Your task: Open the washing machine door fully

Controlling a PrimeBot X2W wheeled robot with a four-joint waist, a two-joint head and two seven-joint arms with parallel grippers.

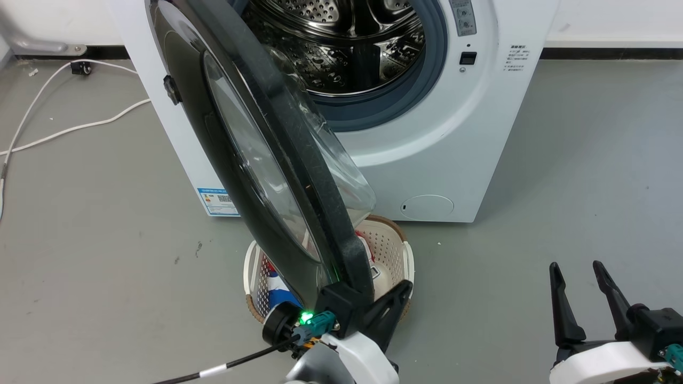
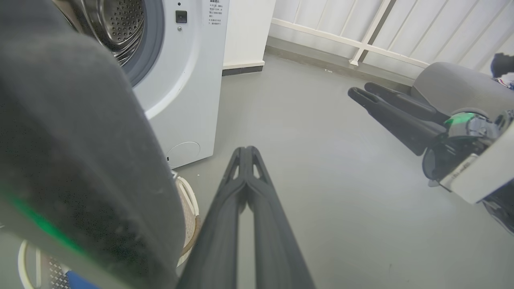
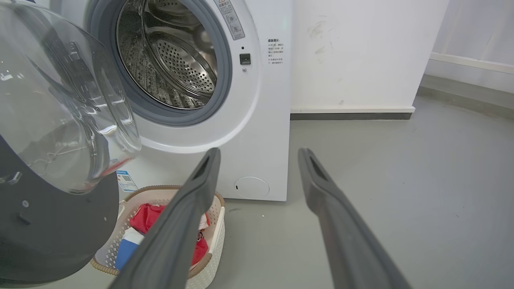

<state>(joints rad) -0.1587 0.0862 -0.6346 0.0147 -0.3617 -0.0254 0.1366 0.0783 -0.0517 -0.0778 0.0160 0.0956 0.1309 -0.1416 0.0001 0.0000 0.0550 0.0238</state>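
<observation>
The white washing machine [image 1: 443, 149] [image 2: 188, 100] [image 3: 261, 120] stands with its steel drum [image 1: 347, 48] exposed. The washing machine door [image 1: 240, 138] [image 2: 80, 140] [image 3: 48, 224] is swung out about edge-on to my head, its clear glass bowl [image 3: 60, 112] facing the drum side. My left gripper [image 1: 403, 290] [image 2: 245, 150] is shut with nothing in it, close beside the door's outer rim on its inner side; contact is unclear. My right gripper [image 1: 576, 266] [image 3: 259, 152] hangs open and empty over the floor at the lower right, apart from the door.
A cream laundry basket [image 1: 395, 250] [image 3: 213, 224] with red and blue clothes sits on the floor under the door, before the machine. White cables [image 1: 64, 128] trail across the grey floor at the left. A wall stands behind; a white railing [image 2: 361, 48] is to the right.
</observation>
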